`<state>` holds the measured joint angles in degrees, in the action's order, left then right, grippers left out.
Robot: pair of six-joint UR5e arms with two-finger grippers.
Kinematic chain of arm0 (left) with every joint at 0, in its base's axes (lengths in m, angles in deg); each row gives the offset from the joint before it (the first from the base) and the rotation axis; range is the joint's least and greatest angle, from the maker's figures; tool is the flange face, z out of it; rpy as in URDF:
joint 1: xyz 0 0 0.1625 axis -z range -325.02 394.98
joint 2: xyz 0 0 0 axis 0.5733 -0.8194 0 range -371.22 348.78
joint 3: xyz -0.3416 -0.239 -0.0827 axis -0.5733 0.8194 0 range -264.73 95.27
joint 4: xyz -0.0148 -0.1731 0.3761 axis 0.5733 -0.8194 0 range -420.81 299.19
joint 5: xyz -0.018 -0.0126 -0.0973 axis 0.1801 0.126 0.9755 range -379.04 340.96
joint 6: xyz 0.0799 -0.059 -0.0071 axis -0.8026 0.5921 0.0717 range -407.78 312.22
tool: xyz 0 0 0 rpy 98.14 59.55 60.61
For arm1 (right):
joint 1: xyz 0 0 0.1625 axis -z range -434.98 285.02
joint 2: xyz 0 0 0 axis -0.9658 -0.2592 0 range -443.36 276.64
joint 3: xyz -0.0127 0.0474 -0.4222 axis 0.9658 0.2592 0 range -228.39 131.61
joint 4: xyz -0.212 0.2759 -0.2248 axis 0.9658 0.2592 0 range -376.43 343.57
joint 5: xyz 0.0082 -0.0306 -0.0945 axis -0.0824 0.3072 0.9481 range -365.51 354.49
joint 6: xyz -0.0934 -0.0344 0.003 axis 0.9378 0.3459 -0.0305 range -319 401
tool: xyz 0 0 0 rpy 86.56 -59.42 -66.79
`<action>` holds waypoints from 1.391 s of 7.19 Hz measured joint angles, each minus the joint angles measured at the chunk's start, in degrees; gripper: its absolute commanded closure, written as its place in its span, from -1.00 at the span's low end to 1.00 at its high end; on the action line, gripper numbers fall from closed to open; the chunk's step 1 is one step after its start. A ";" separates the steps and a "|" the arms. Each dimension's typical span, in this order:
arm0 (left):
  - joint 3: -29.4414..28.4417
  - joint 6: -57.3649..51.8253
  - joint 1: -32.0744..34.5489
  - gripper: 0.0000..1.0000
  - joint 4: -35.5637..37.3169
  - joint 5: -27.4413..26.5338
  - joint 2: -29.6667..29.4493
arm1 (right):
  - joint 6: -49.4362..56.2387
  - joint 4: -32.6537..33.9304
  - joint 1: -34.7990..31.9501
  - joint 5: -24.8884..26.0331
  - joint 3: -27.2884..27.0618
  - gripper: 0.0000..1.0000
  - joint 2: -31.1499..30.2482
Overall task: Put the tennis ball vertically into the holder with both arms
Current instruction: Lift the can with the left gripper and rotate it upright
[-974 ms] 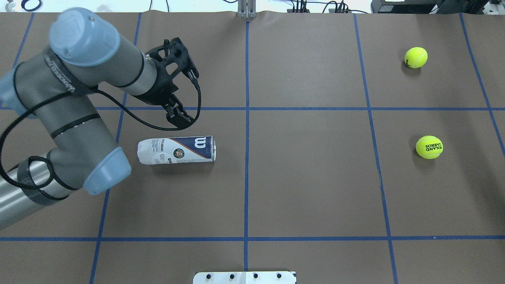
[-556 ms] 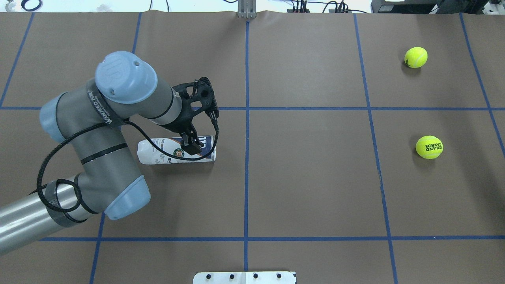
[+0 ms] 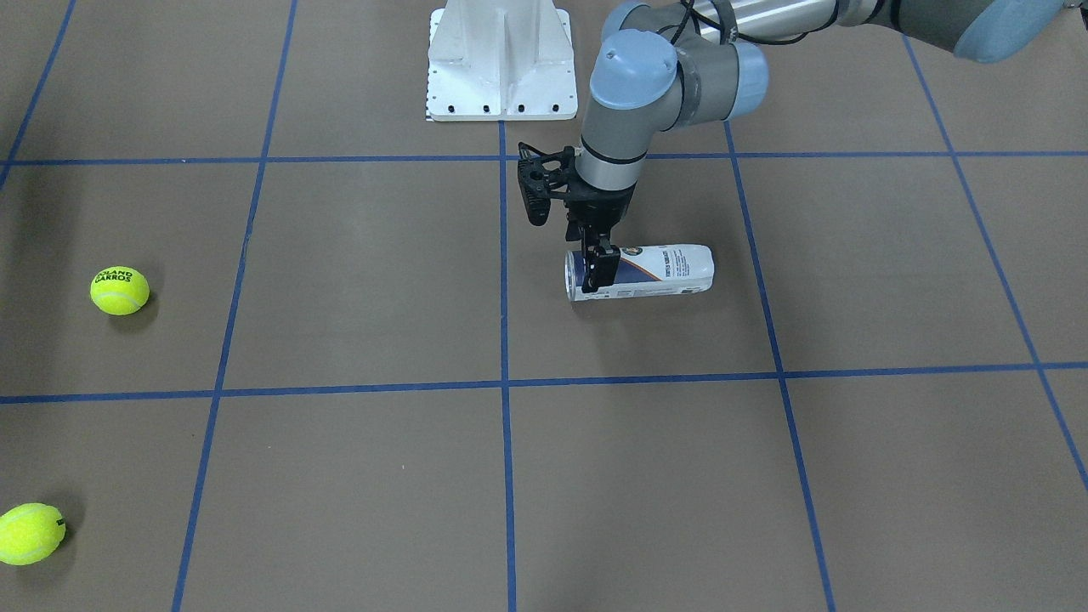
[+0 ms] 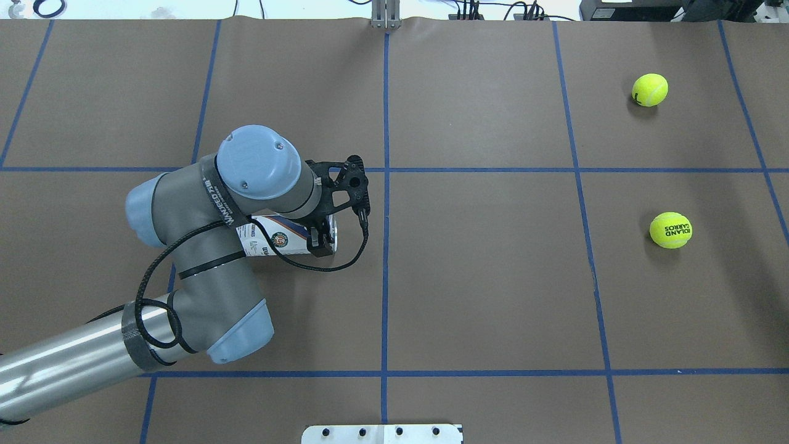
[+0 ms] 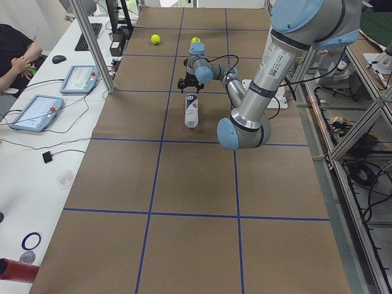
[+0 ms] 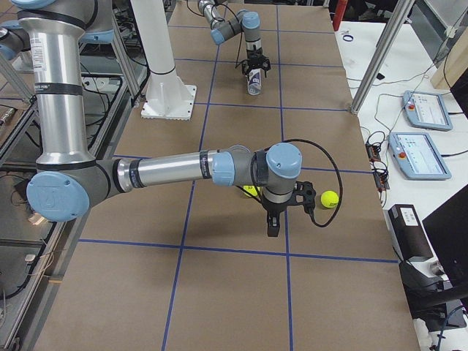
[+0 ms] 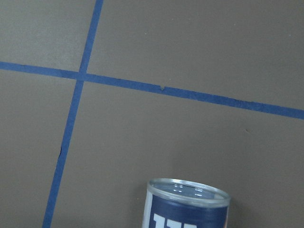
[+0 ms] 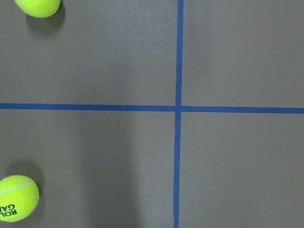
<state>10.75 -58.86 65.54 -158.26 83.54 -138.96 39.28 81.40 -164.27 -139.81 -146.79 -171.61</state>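
Lying on its side left of centre, the tube [image 3: 663,272] had the left gripper [image 3: 595,285] down over its open end; neither that nor the right gripper [image 6: 272,230] was clamped.

Brown tbl [image 3: 340,255], holder [image 3: 654,270] on side, 2 balls [image 3: 120,291]

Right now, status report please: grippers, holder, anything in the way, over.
Left gripper over holder near open end, not gripping. Right gripper near tennis balls, jaw state unclear. Holder lying flat. No obstruction seen.
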 measured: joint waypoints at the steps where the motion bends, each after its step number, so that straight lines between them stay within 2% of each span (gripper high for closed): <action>1: -0.86 -0.11 -0.49 -0.98 -0.03 -0.63 -0.56 | -0.01 0.00 0.00 0.00 0.03 -0.98 -0.01; 9: -4.57 -3.94 -2.35 -0.98 -0.01 -2.91 -1.07 | 0.07 0.00 -0.02 0.00 0.48 -0.98 -0.48; 10: -4.97 -3.95 -2.60 -0.69 -0.06 -2.91 -1.12 | 0.11 0.00 -0.02 0.00 0.48 -0.98 -0.51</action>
<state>5.78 -62.81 62.94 -158.32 80.63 -140.08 39.38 81.40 -164.29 -139.80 -146.31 -172.11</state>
